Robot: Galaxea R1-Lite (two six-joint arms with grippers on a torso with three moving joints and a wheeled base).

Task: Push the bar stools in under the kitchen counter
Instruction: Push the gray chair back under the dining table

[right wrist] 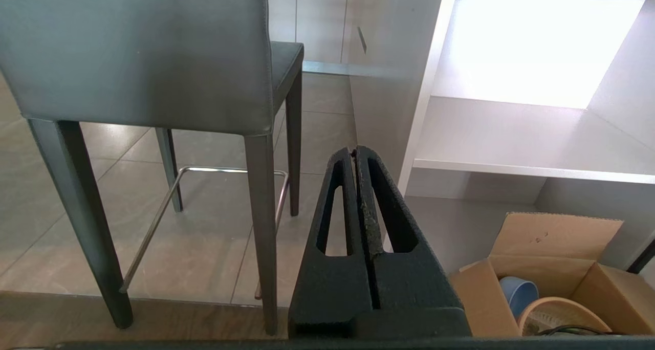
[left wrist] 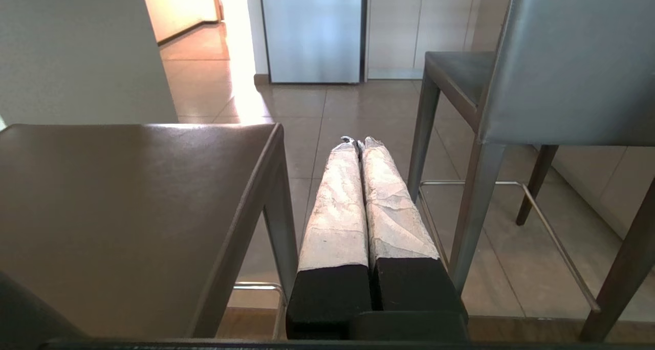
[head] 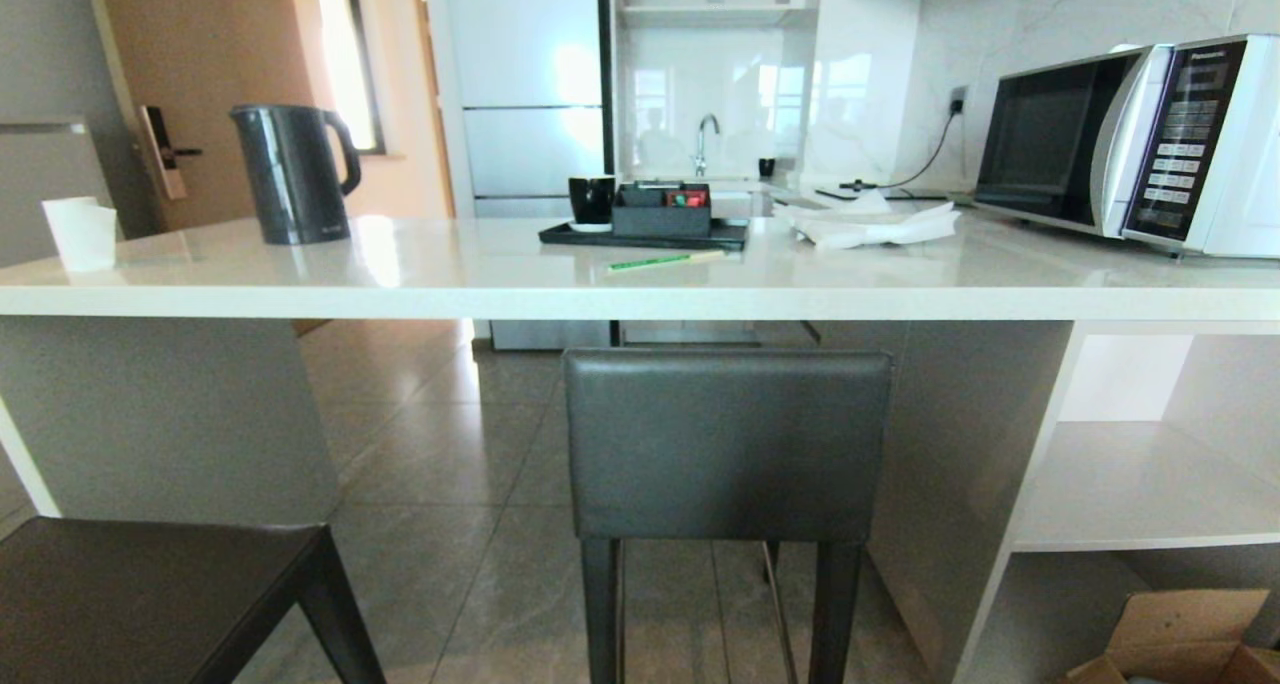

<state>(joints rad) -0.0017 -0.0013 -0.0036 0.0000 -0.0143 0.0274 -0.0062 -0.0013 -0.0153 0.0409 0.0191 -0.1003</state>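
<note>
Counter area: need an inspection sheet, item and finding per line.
Surface: white counter, glossy, slab top.
Job's things: centre stool backrest just under the counter edge; left stool seat out in front of it.
Clutter: kettle, white cup, tray, green pen, paper, microwave; cardboard box on floor.
Grippers: left tool shut, empty, between stools; right tool shut, empty, beside shelves.
Cables: black cord to wall socket.
Surroundings: tiled floor, fridge, sink tap.
</note>
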